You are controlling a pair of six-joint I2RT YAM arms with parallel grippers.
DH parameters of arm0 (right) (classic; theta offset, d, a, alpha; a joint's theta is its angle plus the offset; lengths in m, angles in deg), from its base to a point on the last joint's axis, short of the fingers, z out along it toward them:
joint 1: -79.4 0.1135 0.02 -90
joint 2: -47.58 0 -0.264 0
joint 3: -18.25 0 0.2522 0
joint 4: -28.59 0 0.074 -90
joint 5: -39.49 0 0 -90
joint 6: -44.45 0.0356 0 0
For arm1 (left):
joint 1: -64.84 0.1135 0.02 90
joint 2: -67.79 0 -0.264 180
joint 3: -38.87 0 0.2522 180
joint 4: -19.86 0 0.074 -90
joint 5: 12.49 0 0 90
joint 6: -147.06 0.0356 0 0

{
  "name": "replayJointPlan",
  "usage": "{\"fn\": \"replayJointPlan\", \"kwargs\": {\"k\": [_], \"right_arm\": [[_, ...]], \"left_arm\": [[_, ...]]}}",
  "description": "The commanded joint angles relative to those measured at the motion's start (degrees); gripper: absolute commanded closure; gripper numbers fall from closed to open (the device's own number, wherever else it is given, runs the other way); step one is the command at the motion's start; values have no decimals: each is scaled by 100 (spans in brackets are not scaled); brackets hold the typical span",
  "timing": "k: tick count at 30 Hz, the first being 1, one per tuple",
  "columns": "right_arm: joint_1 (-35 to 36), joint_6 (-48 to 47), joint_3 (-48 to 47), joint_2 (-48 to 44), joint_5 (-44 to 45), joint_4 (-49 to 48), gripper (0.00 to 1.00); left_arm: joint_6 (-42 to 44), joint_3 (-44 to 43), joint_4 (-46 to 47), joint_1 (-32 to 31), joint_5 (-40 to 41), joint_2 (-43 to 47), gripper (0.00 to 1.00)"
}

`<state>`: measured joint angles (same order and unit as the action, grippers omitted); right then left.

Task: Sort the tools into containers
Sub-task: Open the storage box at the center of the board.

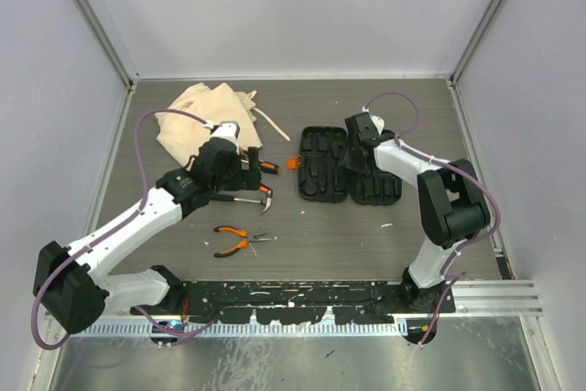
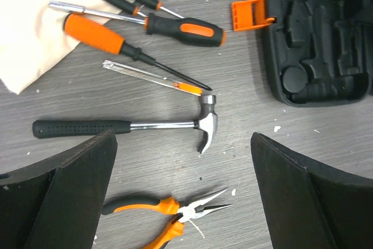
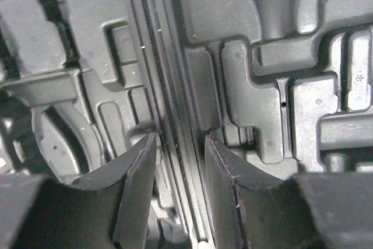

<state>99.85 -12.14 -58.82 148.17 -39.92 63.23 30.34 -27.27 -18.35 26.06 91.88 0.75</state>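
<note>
Overhead, the left gripper (image 1: 240, 164) hangs with its claw spread wide, clamped on nothing, above the claw hammer (image 2: 125, 125), whose head points to 3 o'clock in the left wrist view. Screwdrivers (image 2: 186, 27) lie at its 12 o'clock, some partly on the cloth bag (image 1: 206, 116); pliers (image 2: 166, 214) lie at its 6. The right gripper (image 3: 178, 138) straddles the hinge ridge of the open tool case (image 1: 348, 165), fingers partly apart; whether they pinch it I cannot tell.

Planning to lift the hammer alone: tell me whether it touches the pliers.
Apart. The left wrist view shows a clear strip of bare table between the hammer and the pliers.
</note>
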Motion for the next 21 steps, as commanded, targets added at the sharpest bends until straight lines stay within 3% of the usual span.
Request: {"fn": "replayJointPlan", "kwargs": {"k": [1,9,14,21], "right_arm": [[-22,336,72,-895,236,-375,52],[-19,-1027,390,-1926,367,-654,37],[-19,-1622,624,-2432,-339,-1169,31],[-17,-2286,68,-2340,-1314,-843,30]], "left_arm": [[-288,-220,-186,267,34,141,2],[-408,-298,-332,761,-113,165,2],[-512,-459,-450,1210,-427,198,2],[-628,-738,-823,1676,-668,272,2]]}}
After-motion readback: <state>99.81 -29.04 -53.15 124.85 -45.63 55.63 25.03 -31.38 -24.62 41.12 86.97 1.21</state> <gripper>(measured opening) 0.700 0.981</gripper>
